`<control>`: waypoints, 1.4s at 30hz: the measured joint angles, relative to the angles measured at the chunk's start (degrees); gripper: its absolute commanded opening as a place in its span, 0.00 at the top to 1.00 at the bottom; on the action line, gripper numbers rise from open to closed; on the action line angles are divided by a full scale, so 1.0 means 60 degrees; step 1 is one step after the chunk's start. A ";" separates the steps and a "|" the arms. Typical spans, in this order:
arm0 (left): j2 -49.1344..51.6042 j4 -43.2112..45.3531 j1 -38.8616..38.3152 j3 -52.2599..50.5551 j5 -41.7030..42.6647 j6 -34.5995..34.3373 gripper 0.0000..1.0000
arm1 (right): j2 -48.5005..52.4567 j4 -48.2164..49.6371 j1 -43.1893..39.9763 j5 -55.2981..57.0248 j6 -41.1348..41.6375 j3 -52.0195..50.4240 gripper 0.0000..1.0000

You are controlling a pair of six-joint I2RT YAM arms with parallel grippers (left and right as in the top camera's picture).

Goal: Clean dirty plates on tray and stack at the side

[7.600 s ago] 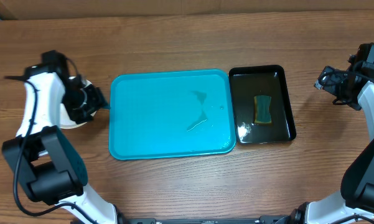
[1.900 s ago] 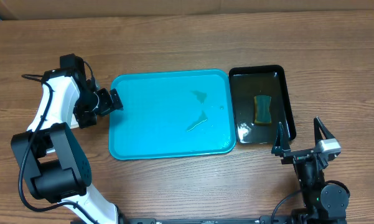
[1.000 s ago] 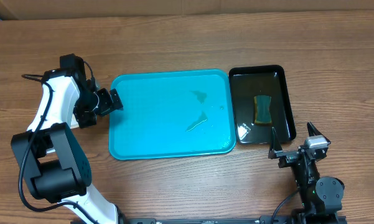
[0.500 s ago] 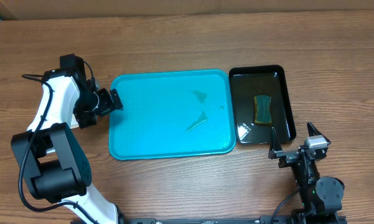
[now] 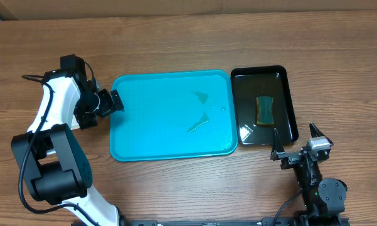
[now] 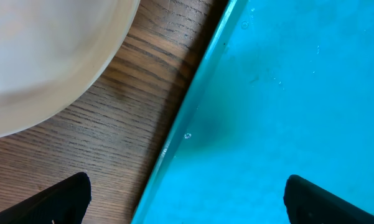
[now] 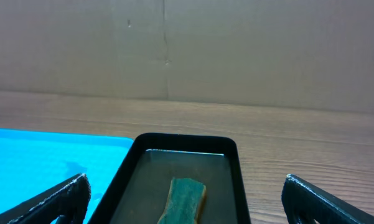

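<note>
The turquoise tray (image 5: 157, 125) lies mid-table, bare except for wet streaks (image 5: 201, 119). In the left wrist view a pale plate (image 6: 43, 56) rests on the wood just off the tray's (image 6: 286, 112) left rim. In the overhead view my left arm hides the plates. My left gripper (image 5: 110, 102) hangs open over that rim, one finger (image 6: 65, 199) above wood and the other above the tray, holding nothing. The right gripper (image 5: 295, 143) stands open and empty at the front right, facing the black tray.
A glossy black tray (image 5: 288, 100) holding water and a green-and-yellow sponge (image 5: 264, 110) sits against the blue tray's right side. The right wrist view shows the sponge (image 7: 185, 193) ahead in the black tray (image 7: 187, 140). A cardboard wall (image 7: 187, 50) backs the table.
Nothing has moved in the last second. Earlier, the right arm came from the far right down to the front edge, and the left gripper swung from the plate toward the tray's left rim.
</note>
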 measured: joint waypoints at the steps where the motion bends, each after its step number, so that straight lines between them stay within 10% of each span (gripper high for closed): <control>1: 0.0000 0.0000 0.0000 0.0000 0.0000 -0.0004 0.00 | 0.0000 0.0004 0.0000 -0.0004 -0.0004 0.0000 0.00; 17: -0.0546 0.0000 -0.0353 -0.0022 -0.0004 0.0000 0.00 | 0.0000 -0.0004 0.0000 0.0000 -0.0004 0.0000 0.00; 42: -1.0025 0.0011 -0.2342 -0.0594 -0.0361 0.0127 0.00 | 0.0000 0.0000 -0.0036 0.0000 0.0000 0.0000 0.00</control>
